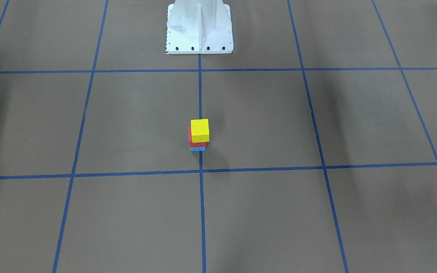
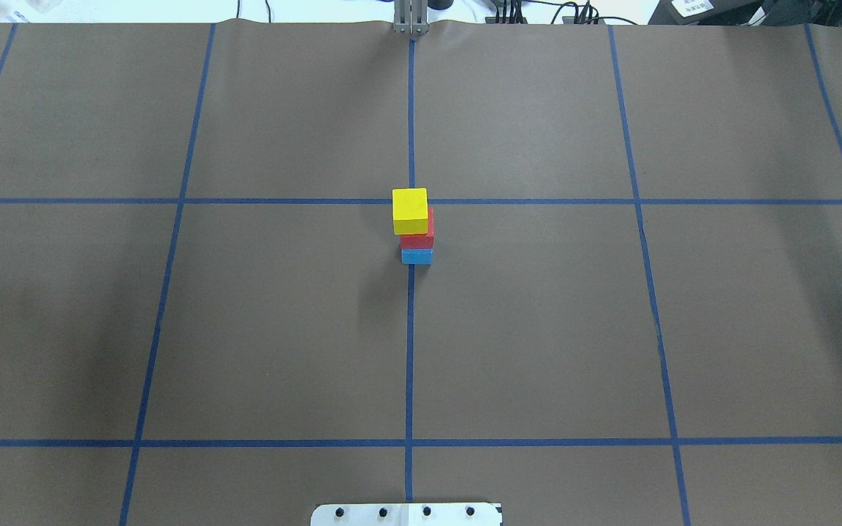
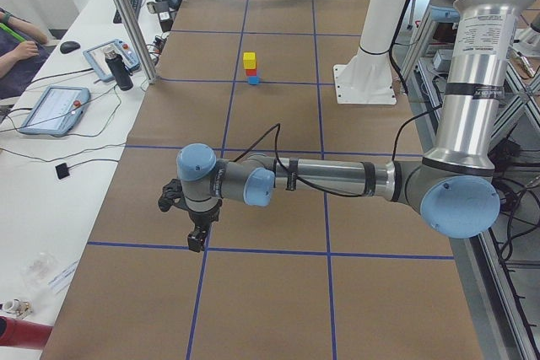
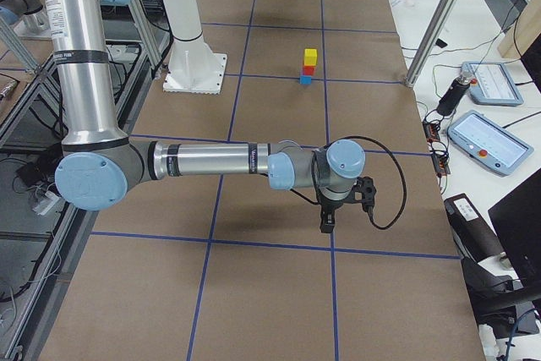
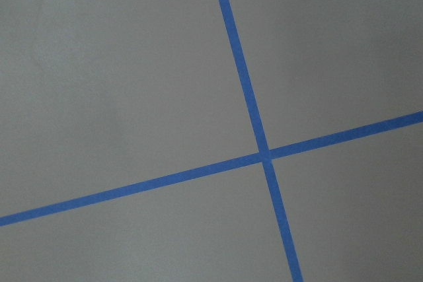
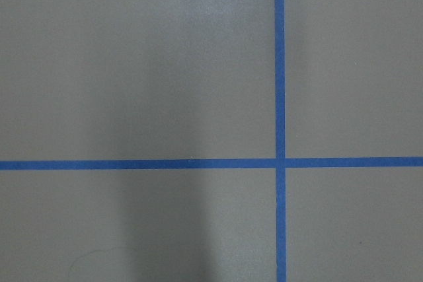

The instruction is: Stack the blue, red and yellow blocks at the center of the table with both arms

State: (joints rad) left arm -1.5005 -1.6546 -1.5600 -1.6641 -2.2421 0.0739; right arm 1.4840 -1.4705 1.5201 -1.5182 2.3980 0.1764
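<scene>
A stack stands at the table's centre on the blue centre line: a blue block [image 2: 416,256] at the bottom, a red block [image 2: 419,239] on it, and a yellow block [image 2: 410,210] on top, shifted slightly sideways. The stack also shows in the front view, with yellow [image 1: 200,129], red [image 1: 195,143] and blue [image 1: 197,149]. It appears small in the left side view [image 3: 250,61] and right side view [image 4: 310,57]. My left gripper [image 3: 197,240] and right gripper [image 4: 326,222] hang far from the stack near the table's ends. They show only in side views, and both are open.
The robot's white base [image 1: 199,28] stands behind the stack. Blue tape lines [image 2: 410,329] divide the brown table into a grid. Tablets, cables and a person's arm [image 3: 21,48] lie on the side benches. Both wrist views show only bare table and tape crossings.
</scene>
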